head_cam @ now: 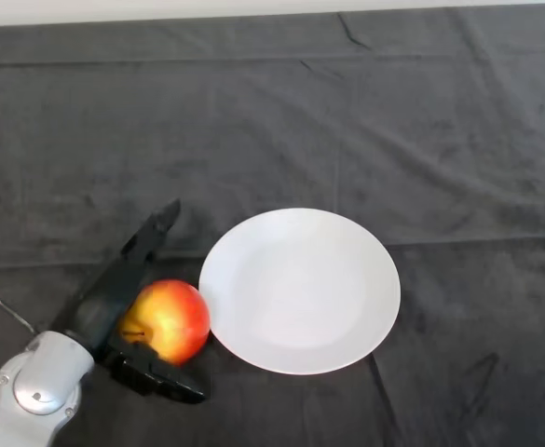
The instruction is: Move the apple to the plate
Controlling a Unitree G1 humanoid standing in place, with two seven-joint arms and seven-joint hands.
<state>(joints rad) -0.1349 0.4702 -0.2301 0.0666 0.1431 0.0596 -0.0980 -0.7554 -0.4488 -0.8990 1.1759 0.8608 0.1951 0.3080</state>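
Here the apple (168,319) sits on the dark tabletop (393,140), just beside the white plate's (300,291) left rim, between the left hand's (114,307) straight, spread fingers (151,237) and thumb, not clasped.

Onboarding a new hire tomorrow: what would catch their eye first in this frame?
First the red-and-yellow apple, bright against the dark cloth at lower left, sitting just off the left edge of the plate. Then the white plate itself, bare, near the middle. Last the black left hand, its fingers straight along the apple's far side and its thumb on the near side, not clearly curled round it.
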